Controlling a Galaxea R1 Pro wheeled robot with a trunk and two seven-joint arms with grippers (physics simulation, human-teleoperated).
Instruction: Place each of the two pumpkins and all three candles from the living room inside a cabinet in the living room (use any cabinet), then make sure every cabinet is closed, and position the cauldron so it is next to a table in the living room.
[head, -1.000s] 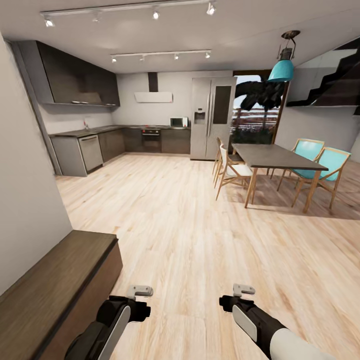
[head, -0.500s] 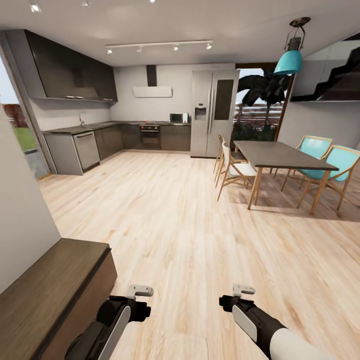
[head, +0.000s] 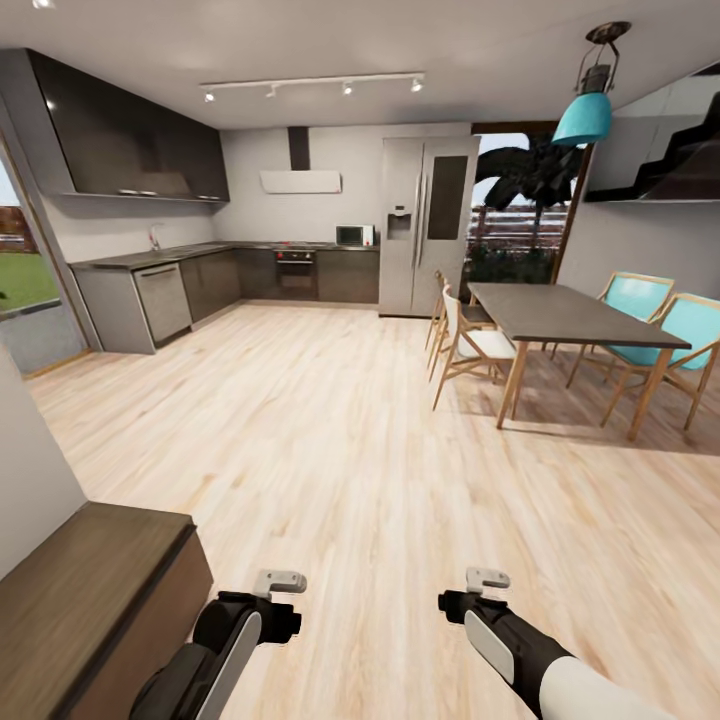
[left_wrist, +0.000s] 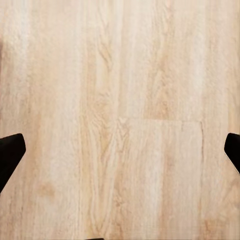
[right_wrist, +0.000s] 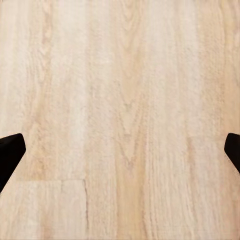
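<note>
We looked out over a wide room floored in pale wood planks (head: 330, 440), the largest thing in view, running from our arms to the far kitchen. Along the back and left walls stood the grey kitchen cabinets (head: 200, 285) under dark upper units, with a steel fridge (head: 424, 228) to their right and a white hood above the oven. On the right stood a dark dining table (head: 570, 315) on light wooden legs, with white-seated chairs on its near side and turquoise chairs (head: 688, 335) on its far side, and a turquoise pendant lamp (head: 586, 118) hanging above. At the lower left, against the pale wall, we saw one end of the cabinet (head: 95, 590) — a low, dark brown wooden unit with a flat top; its fronts were only partly in view, so we could not tell whether they were closed. Nothing rested on the part of its top that we saw. Our left gripper (head: 280, 581) hung low just beside that cabinet end, and our right gripper (head: 487, 578) hung level with it, well apart — both over bare floor. In each wrist view the dark fingertips (left_wrist: 9, 155) (right_wrist: 9, 152) sat at opposite edges with only planks between them, so both pairs of jaws were spread wide and held nothing.
</note>
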